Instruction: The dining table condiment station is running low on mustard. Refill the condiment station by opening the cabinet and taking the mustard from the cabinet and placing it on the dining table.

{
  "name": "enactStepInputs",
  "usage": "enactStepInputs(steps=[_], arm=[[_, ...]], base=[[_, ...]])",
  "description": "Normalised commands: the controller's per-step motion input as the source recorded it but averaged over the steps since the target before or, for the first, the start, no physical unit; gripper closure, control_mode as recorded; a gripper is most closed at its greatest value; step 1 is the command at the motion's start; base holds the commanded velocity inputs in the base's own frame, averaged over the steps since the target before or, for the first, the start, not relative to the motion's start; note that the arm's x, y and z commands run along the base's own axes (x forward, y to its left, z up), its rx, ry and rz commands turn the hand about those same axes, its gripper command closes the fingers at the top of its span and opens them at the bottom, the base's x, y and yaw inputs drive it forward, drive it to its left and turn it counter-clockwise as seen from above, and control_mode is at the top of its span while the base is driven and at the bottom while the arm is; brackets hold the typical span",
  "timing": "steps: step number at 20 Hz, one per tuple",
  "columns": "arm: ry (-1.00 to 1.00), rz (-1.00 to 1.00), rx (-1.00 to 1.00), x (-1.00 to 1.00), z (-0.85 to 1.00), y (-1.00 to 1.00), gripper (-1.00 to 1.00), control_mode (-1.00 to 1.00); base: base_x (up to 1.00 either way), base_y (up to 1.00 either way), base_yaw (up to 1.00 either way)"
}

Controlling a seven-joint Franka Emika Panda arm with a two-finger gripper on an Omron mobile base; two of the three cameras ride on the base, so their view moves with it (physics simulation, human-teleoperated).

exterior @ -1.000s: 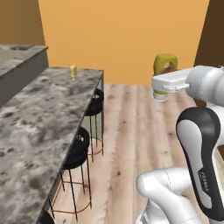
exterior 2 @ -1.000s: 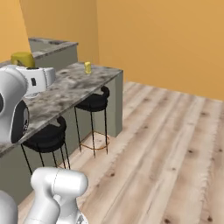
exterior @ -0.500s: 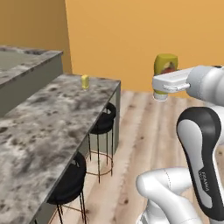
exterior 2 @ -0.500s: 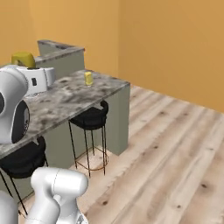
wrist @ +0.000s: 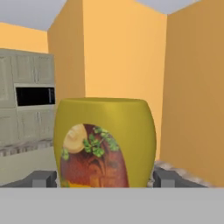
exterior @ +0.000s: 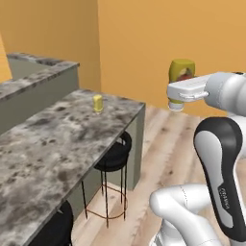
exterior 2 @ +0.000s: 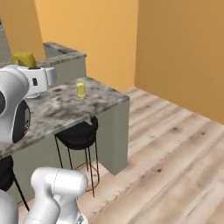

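A rendered home kitchen with a dining corner: a long stone-topped table (exterior: pixel 53 144) with a raised back ledge runs from 7 toward 11 o'clock in the left base view, round black stools (exterior: pixel 113 155) tucked beneath. Pale wood plank floor (exterior 2: pixel 175 148), orange walls (exterior 2: pixel 179 48). At 9 o'clock in the hand view, panelled cabinets (wrist: pixel 26 70) surround a built-in microwave (wrist: pixel 35 96).

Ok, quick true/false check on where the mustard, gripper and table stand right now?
1. The gripper holds the mustard. True.
2. The mustard rests on the dining table. False: it is in the air, off the table.
3. A small yellow item stands on the table near its end. True.
4. The stools lie tipped over. False: they stand upright under the table edge.
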Motion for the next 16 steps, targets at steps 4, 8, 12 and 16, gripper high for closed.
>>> enactStepInputs(steps=[4,8,12,16], arm=[[0.0,0.0,0.0,0.0,0.0,0.0,1.0,1.0],[0.0,0.0,0.0,0.0,0.0,0.0,1.0,1.0],[0.0,0.0,0.0,0.0,0.0,0.0,1.0,1.0],[0.0,0.0,0.0,0.0,0.0,0.0,1.0,1.0]], base=[[0.43,-0.52,0.36],[0.26,-0.43,0.37],[0.05,-0.1,0.44],[0.01,-0.01,0.46]])
